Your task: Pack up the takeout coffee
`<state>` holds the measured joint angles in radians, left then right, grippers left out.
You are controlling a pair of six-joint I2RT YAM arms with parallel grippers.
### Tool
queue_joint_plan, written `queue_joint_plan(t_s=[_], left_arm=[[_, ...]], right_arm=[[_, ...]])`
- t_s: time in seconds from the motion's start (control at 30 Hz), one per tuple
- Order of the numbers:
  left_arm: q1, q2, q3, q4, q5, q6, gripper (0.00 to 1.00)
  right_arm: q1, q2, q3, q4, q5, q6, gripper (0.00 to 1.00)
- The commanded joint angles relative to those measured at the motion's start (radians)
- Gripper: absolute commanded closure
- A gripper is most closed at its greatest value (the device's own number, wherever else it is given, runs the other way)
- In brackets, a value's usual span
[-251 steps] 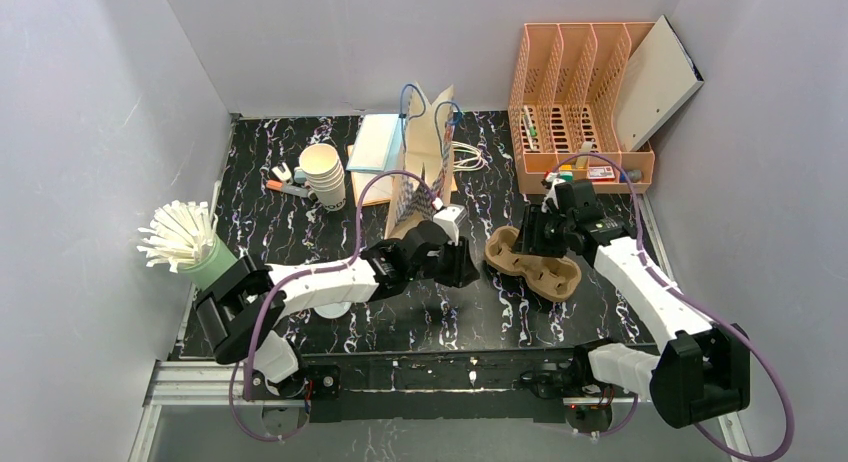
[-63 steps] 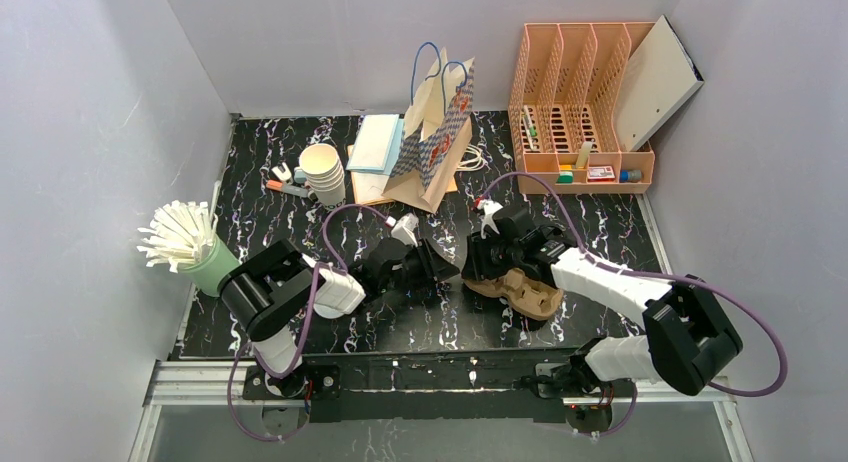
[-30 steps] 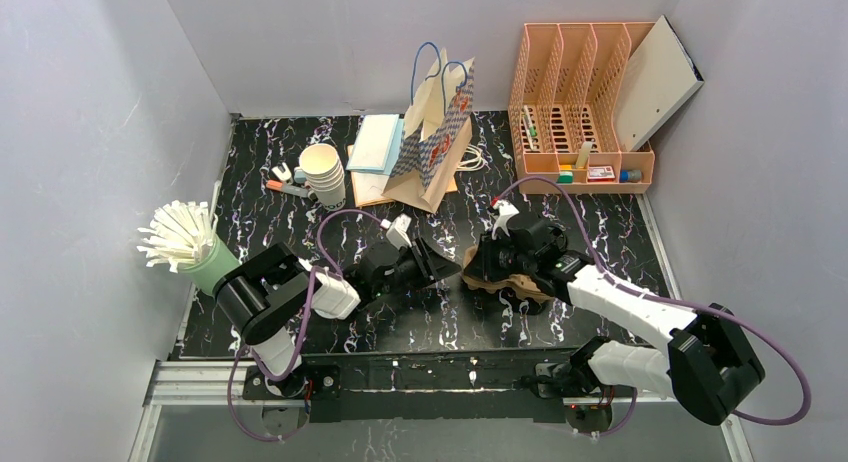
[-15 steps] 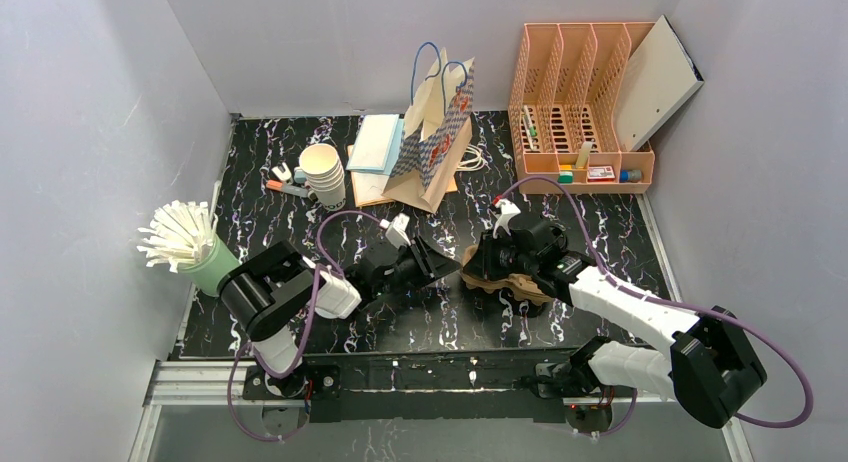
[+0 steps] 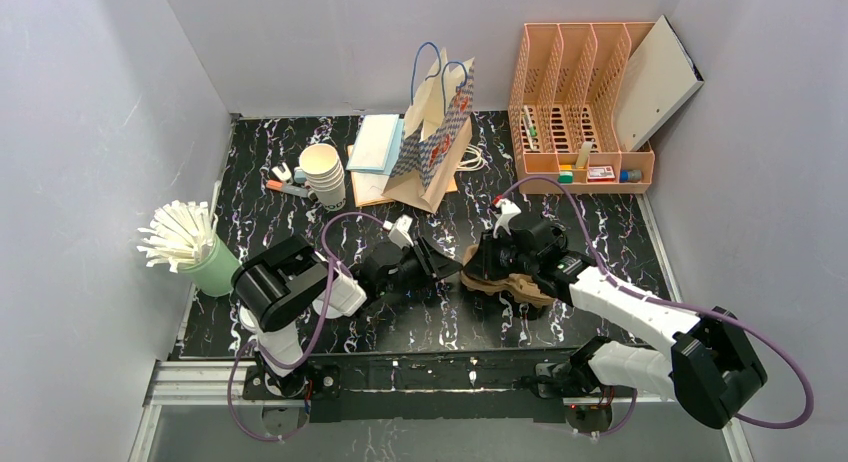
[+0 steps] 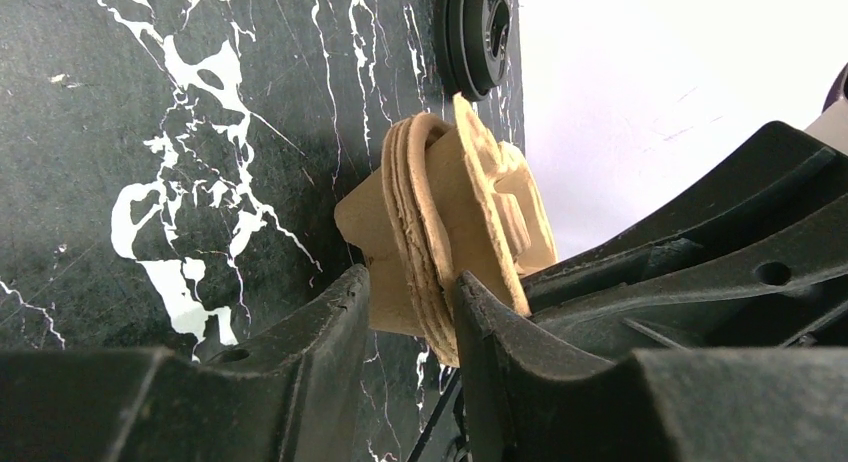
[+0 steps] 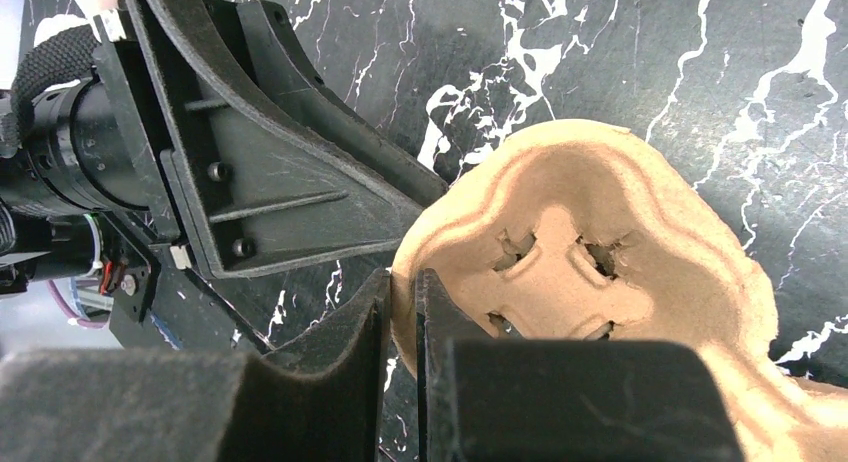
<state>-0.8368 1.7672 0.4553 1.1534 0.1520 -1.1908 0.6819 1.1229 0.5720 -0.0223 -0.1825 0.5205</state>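
Note:
The takeout coffee is out of view. A brown pulp cup carrier [image 5: 512,279] lies tilted on the black marble table [image 5: 300,222] between both arms. My right gripper [image 5: 487,269] is shut on its thin rim [image 7: 403,302], with the carrier's cup wells [image 7: 590,252] just beyond. My left gripper [image 5: 455,268] comes from the left and is closing on the carrier's layered left edge [image 6: 412,302]; the cardboard [image 6: 470,202] fills the gap between the jaws. In the right wrist view the left gripper's fingers [image 7: 300,192] touch that same end.
A patterned paper bag [image 5: 437,142] stands at the back centre. Stacked cream cups [image 5: 322,172] and a pale pad [image 5: 377,142] sit to its left. The light green straw holder [image 5: 195,247] is far left, a peach file organizer [image 5: 585,102] back right. A black disc [image 6: 478,37] lies past the carrier.
Over the last second both grippers stay on the carrier, with the left jaws closing slightly on its edge. Seconds before, the left gripper was already beside the carrier and the right brought the carrier leftward.

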Motion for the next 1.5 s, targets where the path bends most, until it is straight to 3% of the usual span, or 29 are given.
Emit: queue_joint_plan(t_s=[0.0,0.3,0.4,0.43,0.57,0.67,0.77,0.9,1.33,1.47], left_arm=[[0.005,0.03,0.011,0.005,-0.009,0.014,0.67],[0.004,0.056,0.01,-0.02,-0.027,0.069,0.72],[0.002,0.051,0.018,-0.034,-0.027,0.085,0.72],[0.002,0.049,0.023,-0.042,-0.027,0.092,0.72],[-0.004,0.022,0.054,-0.122,-0.035,0.144,0.72],[-0.015,-0.003,0.085,-0.201,-0.055,0.19,0.72],[-0.022,-0.024,0.102,-0.243,-0.075,0.217,0.72],[-0.031,-0.041,0.121,-0.3,-0.092,0.249,0.72],[-0.053,-0.043,0.141,-0.33,-0.11,0.265,0.72],[-0.059,-0.045,0.149,-0.349,-0.12,0.277,0.71]], right_arm=[[0.003,-0.038,0.037,0.024,0.022,-0.01,0.86],[0.003,-0.119,0.119,-0.111,0.121,-0.065,0.81],[0.005,-0.12,0.121,-0.126,0.112,-0.065,0.56],[0.005,-0.116,0.121,-0.133,0.107,-0.062,0.51],[0.003,-0.11,0.146,-0.216,0.171,-0.027,0.39],[0.002,-0.096,0.179,-0.326,0.361,0.026,0.32],[0.002,-0.045,0.223,-0.448,0.526,0.103,0.18],[0.002,0.036,0.275,-0.59,0.656,0.204,0.11],[0.002,0.171,0.265,-0.639,0.603,0.367,0.22],[0.002,0.172,0.272,-0.636,0.584,0.376,0.34]])
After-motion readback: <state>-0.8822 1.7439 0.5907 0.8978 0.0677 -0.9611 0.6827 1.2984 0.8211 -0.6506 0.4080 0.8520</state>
